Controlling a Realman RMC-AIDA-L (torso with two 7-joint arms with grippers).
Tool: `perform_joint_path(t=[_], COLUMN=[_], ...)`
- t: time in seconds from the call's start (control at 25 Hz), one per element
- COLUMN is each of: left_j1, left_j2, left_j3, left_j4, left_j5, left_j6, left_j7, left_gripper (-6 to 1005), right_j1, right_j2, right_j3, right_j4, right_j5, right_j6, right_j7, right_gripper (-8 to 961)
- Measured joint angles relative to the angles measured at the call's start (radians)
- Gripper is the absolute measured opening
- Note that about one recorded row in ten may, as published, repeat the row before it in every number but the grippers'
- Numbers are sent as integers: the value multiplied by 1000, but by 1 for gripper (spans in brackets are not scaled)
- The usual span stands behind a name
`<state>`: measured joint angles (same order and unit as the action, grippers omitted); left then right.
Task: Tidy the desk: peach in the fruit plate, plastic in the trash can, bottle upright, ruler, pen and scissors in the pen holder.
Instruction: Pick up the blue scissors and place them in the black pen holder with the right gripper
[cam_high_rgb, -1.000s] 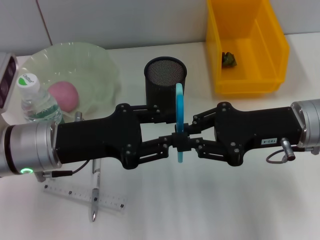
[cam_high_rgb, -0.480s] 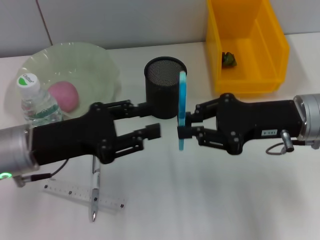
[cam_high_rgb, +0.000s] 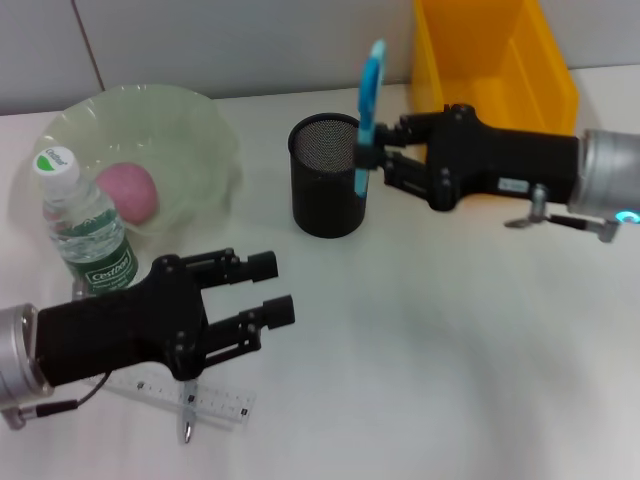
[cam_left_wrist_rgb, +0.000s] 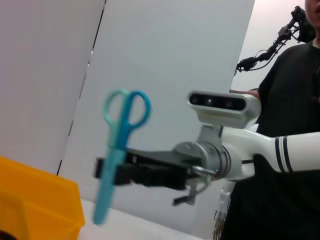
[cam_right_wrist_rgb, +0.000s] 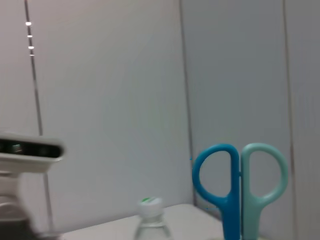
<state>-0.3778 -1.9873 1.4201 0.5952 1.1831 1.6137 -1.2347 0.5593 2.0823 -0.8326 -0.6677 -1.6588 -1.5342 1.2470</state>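
While my right gripper (cam_high_rgb: 368, 160) clamps the scissors (cam_high_rgb: 367, 110) upright, handles up, their tips hang just at the near rim of the mesh pen holder (cam_high_rgb: 326, 188); next I judge I must centre them over the mouth and lower before letting go. My left gripper (cam_high_rgb: 270, 288), fingers spread and empty, hovers above the ruler (cam_high_rgb: 215, 399) and pen (cam_high_rgb: 188, 410). The upright bottle (cam_high_rgb: 85, 232) has a label that reads Cestbon.
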Motion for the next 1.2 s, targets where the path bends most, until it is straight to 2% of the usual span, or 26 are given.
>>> perform_joint_path(t=[0.2, 0.24, 0.52, 0.88, 1.2], left_j1=[8, 48, 81, 92, 93], left_j2=[-2, -12, -18, -22, -22], left_j3=[-1, -3, -4, -6, -6], left_j4=[0, 0, 0, -1, -2], left_j5=[7, 28, 33, 33, 33], left_j6=[0, 3, -1, 3, 9], left_j7=[1, 9, 19, 13, 4], left_gripper=[529, 529, 528, 528, 528], right_j1=[54, 65, 138, 190, 188], right_j2=[2, 2, 4, 7, 8], right_j3=[-2, -2, -13, -90, -118], right_j4=[66, 79, 166, 229, 245], right_j5=[26, 31, 92, 105, 149], right_j6=[115, 134, 278, 407, 486], right_j7=[-48, -65, -158, -212, -212], right_gripper=[222, 223, 225, 228, 231])
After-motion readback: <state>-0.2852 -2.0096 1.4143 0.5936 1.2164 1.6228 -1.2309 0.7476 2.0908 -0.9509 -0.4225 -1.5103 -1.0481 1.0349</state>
